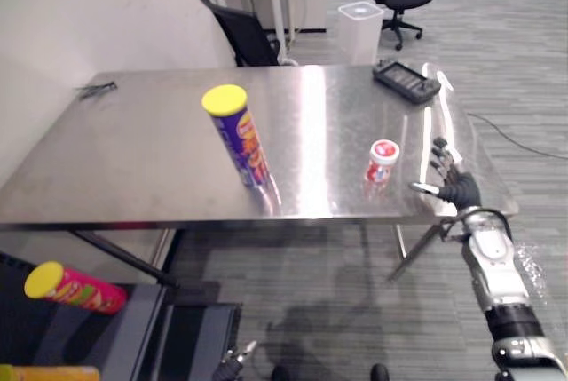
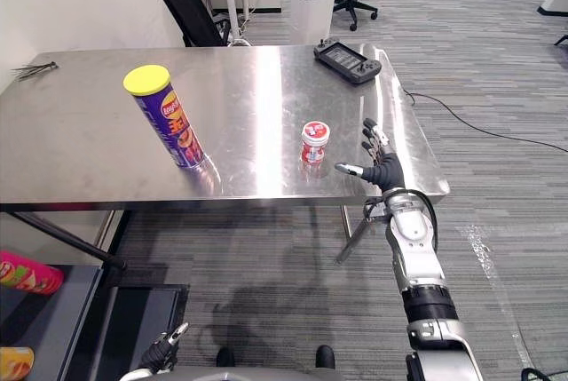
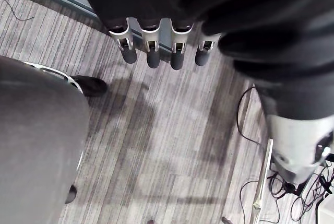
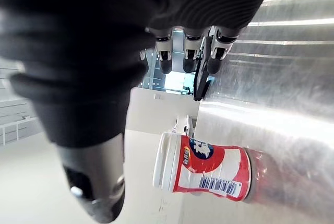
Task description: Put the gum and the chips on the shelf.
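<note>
Spanning most of the head views, a steel table (image 1: pixel 133 150) carries both task items, while the dark shelf (image 1: pixel 133 328) stands low at the robot's left, below the table's near edge, with a pink can (image 1: pixel 64 286) standing upright on it. Behind the table are a black chair (image 1: pixel 241 35) and a white bin (image 1: pixel 360 30). The chips can (image 1: pixel 240 141), purple with a yellow lid, stands upright near the table's middle, well apart from both hands. A handheld console (image 1: pixel 406 80) lies at the far right corner. The left hand (image 2: pixel 164 352) hangs low over the carpet, its fingers (image 3: pixel 151 51) straight and holding nothing. The right hand (image 2: pixel 383 170) is raised at the table's near right edge, fingers straight, thumb spread wide, gripping nothing. The gum tub (image 1: pixel 382 163), red and white, stands upright just beside that thumb, not touching it.
</note>
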Robot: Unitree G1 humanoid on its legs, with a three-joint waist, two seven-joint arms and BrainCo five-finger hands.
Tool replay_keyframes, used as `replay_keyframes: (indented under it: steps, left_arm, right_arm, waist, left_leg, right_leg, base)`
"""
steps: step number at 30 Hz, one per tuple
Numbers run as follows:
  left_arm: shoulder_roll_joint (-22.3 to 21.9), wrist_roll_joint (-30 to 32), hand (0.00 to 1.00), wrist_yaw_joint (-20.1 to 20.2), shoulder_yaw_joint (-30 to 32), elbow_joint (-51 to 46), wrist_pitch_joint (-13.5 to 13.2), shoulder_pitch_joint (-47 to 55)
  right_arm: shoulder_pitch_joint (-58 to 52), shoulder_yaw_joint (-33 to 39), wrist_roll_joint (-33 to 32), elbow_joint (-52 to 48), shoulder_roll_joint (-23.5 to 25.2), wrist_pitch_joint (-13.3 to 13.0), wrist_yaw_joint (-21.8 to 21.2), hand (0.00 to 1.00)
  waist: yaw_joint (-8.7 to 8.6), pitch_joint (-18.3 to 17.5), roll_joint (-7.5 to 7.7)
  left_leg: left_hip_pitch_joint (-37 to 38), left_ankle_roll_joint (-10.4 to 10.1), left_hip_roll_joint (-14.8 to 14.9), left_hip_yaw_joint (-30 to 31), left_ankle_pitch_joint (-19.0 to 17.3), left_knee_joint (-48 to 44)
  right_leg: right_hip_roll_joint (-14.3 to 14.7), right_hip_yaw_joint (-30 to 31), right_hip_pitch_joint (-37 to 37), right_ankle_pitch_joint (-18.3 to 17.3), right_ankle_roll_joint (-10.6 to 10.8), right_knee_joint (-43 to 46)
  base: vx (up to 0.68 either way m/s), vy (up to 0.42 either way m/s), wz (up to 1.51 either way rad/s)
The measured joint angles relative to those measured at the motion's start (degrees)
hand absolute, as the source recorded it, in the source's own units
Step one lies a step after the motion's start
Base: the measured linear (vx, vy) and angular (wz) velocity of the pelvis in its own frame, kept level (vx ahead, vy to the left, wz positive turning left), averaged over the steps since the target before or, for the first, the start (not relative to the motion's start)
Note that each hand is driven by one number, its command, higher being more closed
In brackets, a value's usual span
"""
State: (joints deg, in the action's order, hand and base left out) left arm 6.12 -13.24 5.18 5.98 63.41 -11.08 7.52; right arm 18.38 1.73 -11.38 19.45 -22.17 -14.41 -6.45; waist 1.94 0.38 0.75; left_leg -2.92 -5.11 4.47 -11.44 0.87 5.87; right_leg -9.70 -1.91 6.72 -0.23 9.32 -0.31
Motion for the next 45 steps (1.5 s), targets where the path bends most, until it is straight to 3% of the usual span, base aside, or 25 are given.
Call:
replay_keyframes:
  steps: [15, 29, 30, 45]
  left_arm:
    - [0.5, 0.0, 0.0, -0.3, -0.6, -0.2, 0.1, -1.5]
    - [0.6, 0.6, 0.0, -0.4, -0.8, -0.2, 0.5, -2.9]
    - [0.6, 0.6, 0.0, -0.5, -0.7, -0.2, 0.5, -2.9]
    - [0.6, 0.7, 0.0, -0.7, -0.7, -0.7, 0.6, -3.7]
  right_arm:
    - [8.8, -2.2, -0.5, 8.5, 2.0, 1.8, 1.3, 0.0]
    - [11.7, -2.3, -1.1, 10.7, 4.8, 2.4, 1.3, 0.0]
    - [11.9, -2.3, -1.1, 10.7, 5.2, 2.4, 1.3, 1.0]
    - [13.2, -3.6, -1.0, 10.7, 6.9, 2.4, 2.2, 1.0]
  waist:
    - [0.65, 2.8, 0.52]
    - [1.71, 4.5, 0.56]
    - [1.76, 4.6, 0.57]
    - [2.68, 6.0, 1.0]
  left_leg:
    - [-0.1, 0.0, -0.1, 1.1, 0.1, 0.0]
    - [-0.2, 0.0, -0.1, 1.3, 0.4, 0.1]
    - [-0.2, 0.0, -0.1, 1.4, 0.4, 0.1]
    - [-0.2, 0.0, -0.1, 1.3, 0.4, 0.1]
  right_leg:
    - [0.0, -1.4, -1.5, 1.0, -0.3, -1.7]
    - [0.0, -1.7, -1.7, 1.0, -0.3, -2.3]
    - [0.0, -2.0, -2.0, 1.0, -0.3, -2.6]
    - [0.0, -2.1, -2.0, 1.1, -0.2, -2.6]
  base:
    - [0.01, -0.004, 0.04]
    - [0.0, -0.001, 0.0]
    - [0.01, -0.014, 0.06]
    - [0.0, -0.001, 0.0]
